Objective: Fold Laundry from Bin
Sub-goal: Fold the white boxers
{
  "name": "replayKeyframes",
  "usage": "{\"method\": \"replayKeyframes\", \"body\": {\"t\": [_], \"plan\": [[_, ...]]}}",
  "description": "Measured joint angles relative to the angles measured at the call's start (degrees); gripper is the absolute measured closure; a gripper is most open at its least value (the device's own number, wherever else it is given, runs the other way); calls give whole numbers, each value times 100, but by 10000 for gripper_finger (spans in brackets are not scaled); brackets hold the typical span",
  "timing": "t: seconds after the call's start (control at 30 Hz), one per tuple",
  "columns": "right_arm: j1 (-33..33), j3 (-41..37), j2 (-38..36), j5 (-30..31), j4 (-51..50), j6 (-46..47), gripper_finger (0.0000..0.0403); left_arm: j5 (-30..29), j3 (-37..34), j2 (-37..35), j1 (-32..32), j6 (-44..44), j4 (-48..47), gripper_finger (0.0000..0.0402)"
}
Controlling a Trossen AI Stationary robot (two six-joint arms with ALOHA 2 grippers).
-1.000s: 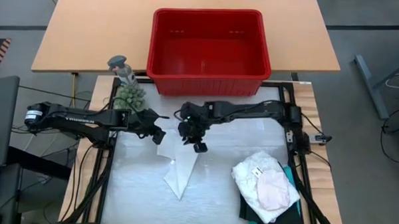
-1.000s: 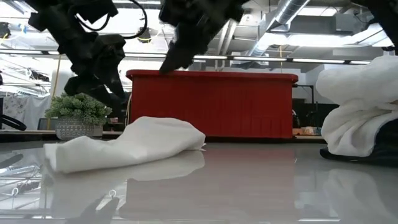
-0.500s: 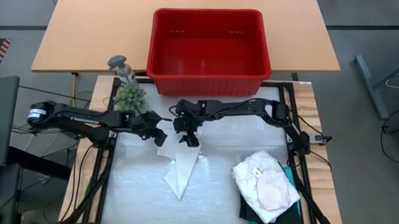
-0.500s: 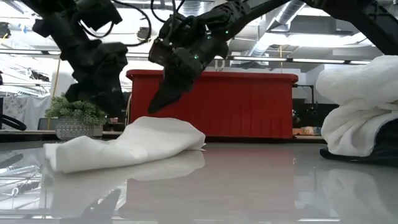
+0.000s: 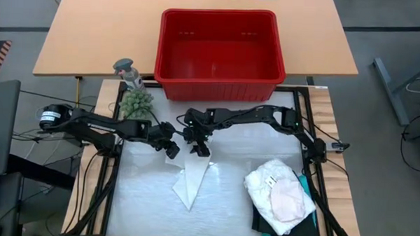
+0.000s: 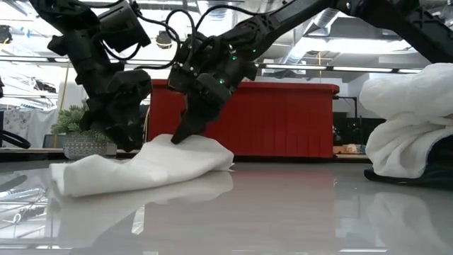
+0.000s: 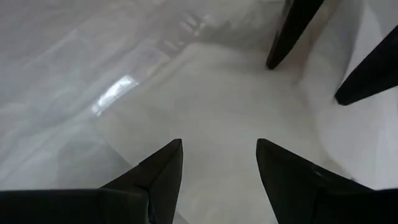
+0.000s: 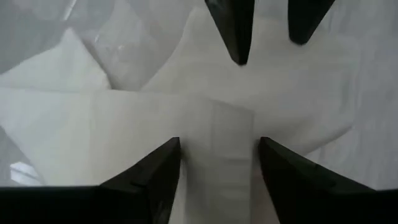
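Small white cloth [image 5: 190,175] lies on the worktop [image 5: 221,209], folded into a long tapered wedge, wide end toward the bin [image 5: 219,47], narrow tip toward the front edge. In the low view the cloth [image 6: 145,164] is a soft mound, higher at its bin-side end, flat tail trailing off.

Red bin sits behind the work mat, slotted walls, nothing seen inside. Folded stack of laundry [image 5: 280,193] at the front right corner: white lacy top with a pale piece on it, teal and black edges showing underneath.

Left arm reaches in low from the left; left tool [image 5: 171,149] at the cloth's wide left corner, fingers apart, tips pointing down at the fabric, nothing grasped. Left wrist view: the two fingers [image 7: 158,177] straddle plain white fabric.

Right arm stretches in from the right, elbow bent; right tool [image 5: 197,146] angled down onto the wide end, just beside the left tool. Fingers spread, tips on or just above the cloth [image 8: 130,118], not pinching it. Each wrist view shows the other tool's tips opposite.

Small potted plant [image 5: 135,101] beside the bin's left corner.
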Motion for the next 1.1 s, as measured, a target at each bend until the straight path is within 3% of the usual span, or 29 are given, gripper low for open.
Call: {"method": "replayKeyframes", "body": {"t": [0.13,0.33,0.4,0.9,1.1], "plan": [[20,4,39,0,-73,125,188,-23,0,3,-64,42,21,207],[17,7,35,-6,-204,134,348,-98,0,50,-72,63,29,207],[17,7,35,-7,-292,124,381,-100,0,92,-72,65,16,207],[13,713,-300,66,-1718,111,381,-163,31,1180,-144,412,695,207],[13,833,-311,95,-2352,128,352,-325,15,1208,-148,613,621,207]]}}
